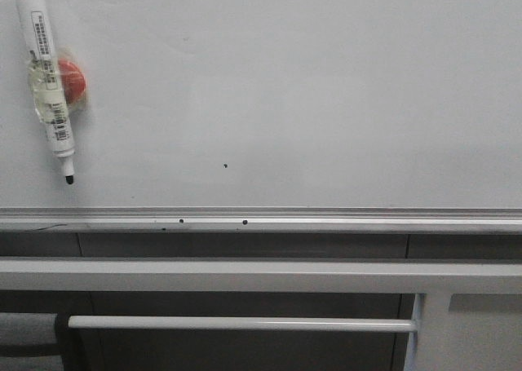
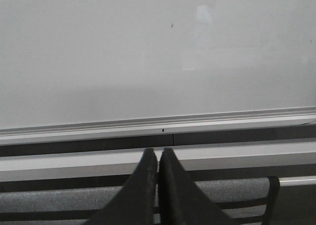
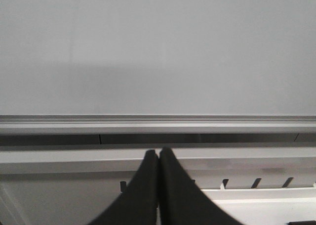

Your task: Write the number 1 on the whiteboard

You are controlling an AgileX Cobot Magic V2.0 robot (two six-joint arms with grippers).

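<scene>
The whiteboard (image 1: 310,86) is pale grey-white with a silver rail (image 1: 326,218) along its lower edge. No number 1 stroke shows on it; only small black specks. A white marker (image 1: 46,77) with a black tip pointing down hangs at the board's upper left, stuck by a red magnet (image 1: 72,79). My left gripper (image 2: 158,153) is shut and empty, below the board's rail (image 2: 148,126). My right gripper (image 3: 158,153) is shut and empty, below the rail (image 3: 158,122). Neither gripper shows in the front view.
A black speck (image 1: 225,165) sits on the board and two dots (image 1: 181,221) on the rail. Below the rail run a grey horizontal bar (image 1: 245,273) and a thinner white bar (image 1: 245,324). A grey fabric chair back (image 2: 59,200) lies under the left gripper.
</scene>
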